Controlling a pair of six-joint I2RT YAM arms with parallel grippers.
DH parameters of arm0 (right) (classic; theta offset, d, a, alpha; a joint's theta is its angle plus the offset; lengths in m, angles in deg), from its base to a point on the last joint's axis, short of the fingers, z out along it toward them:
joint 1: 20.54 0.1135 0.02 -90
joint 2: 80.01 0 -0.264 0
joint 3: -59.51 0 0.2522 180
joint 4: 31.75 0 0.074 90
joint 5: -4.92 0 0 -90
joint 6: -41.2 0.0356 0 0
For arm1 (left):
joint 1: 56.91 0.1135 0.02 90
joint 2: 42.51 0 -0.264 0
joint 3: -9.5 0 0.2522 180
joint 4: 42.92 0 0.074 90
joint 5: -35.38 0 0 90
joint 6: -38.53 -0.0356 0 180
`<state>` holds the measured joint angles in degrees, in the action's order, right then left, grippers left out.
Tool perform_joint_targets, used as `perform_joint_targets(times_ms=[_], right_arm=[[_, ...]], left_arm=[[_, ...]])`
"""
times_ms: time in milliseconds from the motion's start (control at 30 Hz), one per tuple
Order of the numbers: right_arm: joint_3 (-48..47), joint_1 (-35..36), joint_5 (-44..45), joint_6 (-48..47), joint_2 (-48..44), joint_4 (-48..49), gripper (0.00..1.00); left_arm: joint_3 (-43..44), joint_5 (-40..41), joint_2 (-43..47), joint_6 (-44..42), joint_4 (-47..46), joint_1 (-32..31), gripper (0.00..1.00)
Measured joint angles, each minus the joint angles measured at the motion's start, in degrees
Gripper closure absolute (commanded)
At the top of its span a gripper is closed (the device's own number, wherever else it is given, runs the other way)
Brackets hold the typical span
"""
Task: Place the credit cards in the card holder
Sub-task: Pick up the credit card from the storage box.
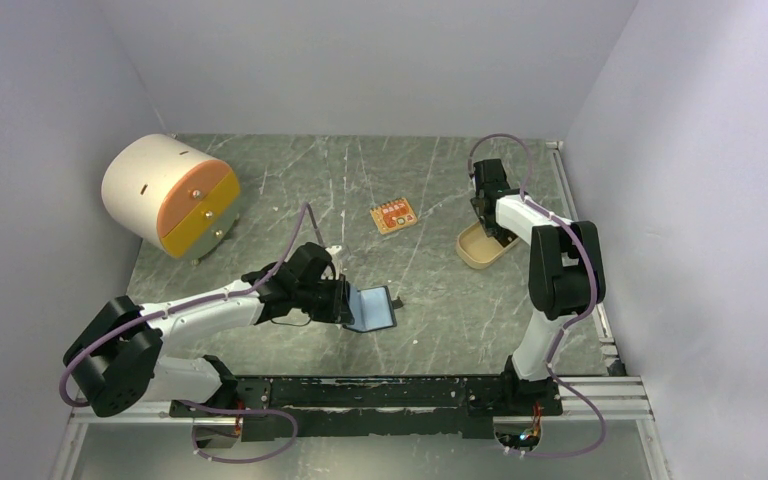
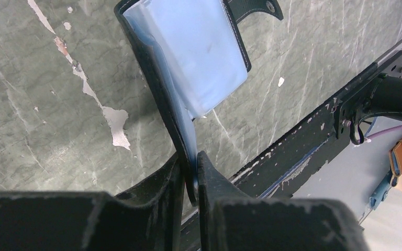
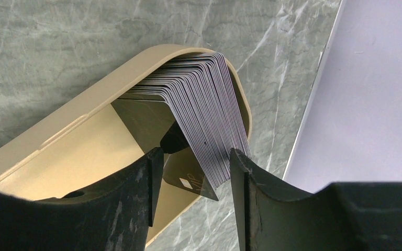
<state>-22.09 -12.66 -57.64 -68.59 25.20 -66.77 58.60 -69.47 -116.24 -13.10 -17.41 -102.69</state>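
Observation:
The card holder (image 1: 372,308) is a black wallet lying open near the middle front of the table, its bluish glossy inner pocket (image 2: 188,57) facing up. My left gripper (image 1: 345,300) is shut on the holder's left flap, the edge pinched between the two fingertips (image 2: 191,157). The credit cards (image 3: 204,104) stand as a fanned stack of several dark cards with pale edges, leaning in the tan oval tray (image 3: 57,136). My right gripper (image 3: 194,154) hangs over the tray (image 1: 475,255), open, its fingers straddling the stack's lower corner.
A round cream drawer unit (image 1: 170,195) with orange and yellow fronts sits at the back left. A small orange board (image 1: 393,216) lies mid-table. The black base rail (image 1: 400,390) runs along the near edge. The right wall stands close beside the tray.

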Motion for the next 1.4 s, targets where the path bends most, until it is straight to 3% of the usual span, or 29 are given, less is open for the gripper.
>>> perform_joint_targets(times_ms=[1000, 1167, 1400], right_arm=[[-1.2, -0.1, 0.8, 0.9, -1.7, -1.6, 0.68], [-1.3, -0.2, -0.6, 1.8, -3.2, -2.9, 0.84], [-1.8, -0.1, -3.9, 4.3, -5.1, -6.8, 0.93]], left_arm=[[0.0, -0.9, -0.1, 0.0, -0.5, 0.0, 0.80], [0.0, -1.0, -0.2, 0.0, -0.8, 0.0, 0.80], [0.0, -1.0, -0.5, 0.3, -0.9, 0.0, 0.72]])
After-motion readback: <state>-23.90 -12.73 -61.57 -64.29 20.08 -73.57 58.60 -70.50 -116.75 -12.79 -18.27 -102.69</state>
